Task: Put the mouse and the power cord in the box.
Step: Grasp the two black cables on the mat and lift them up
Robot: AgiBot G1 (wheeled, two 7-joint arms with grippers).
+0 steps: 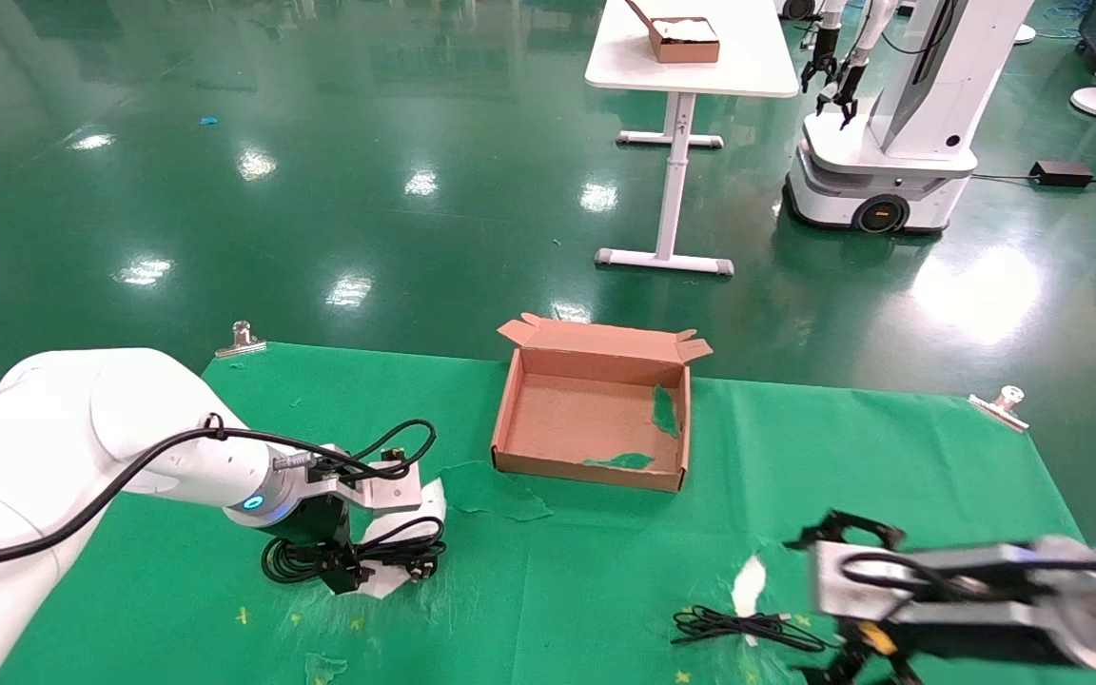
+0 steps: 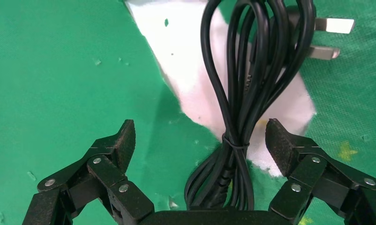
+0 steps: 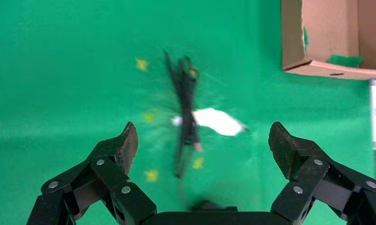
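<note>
The power cord [image 1: 358,557] lies coiled on the green cloth at the left, its plug prongs [image 2: 335,26] pointing out to one side. My left gripper [image 2: 202,140] is open and lowered over it, the tied bundle [image 2: 237,140] standing between the fingers [image 2: 122,140], nearer one side. The box [image 1: 510,419] sits open in the middle, with green scraps inside. At the lower right my right gripper [image 3: 202,143] hangs open above the cloth, near the mouse's thin bundled cable [image 1: 748,628] [image 3: 186,108]. The mouse's body is hidden.
White patches show through the torn cloth [image 1: 748,582] [image 2: 190,70]. Metal clips [image 1: 242,338] [image 1: 1003,400] hold the cloth at the table's far corners. Beyond, on the green floor, stand a white table [image 1: 748,67] with a small brown box [image 1: 684,40] and another robot [image 1: 890,143].
</note>
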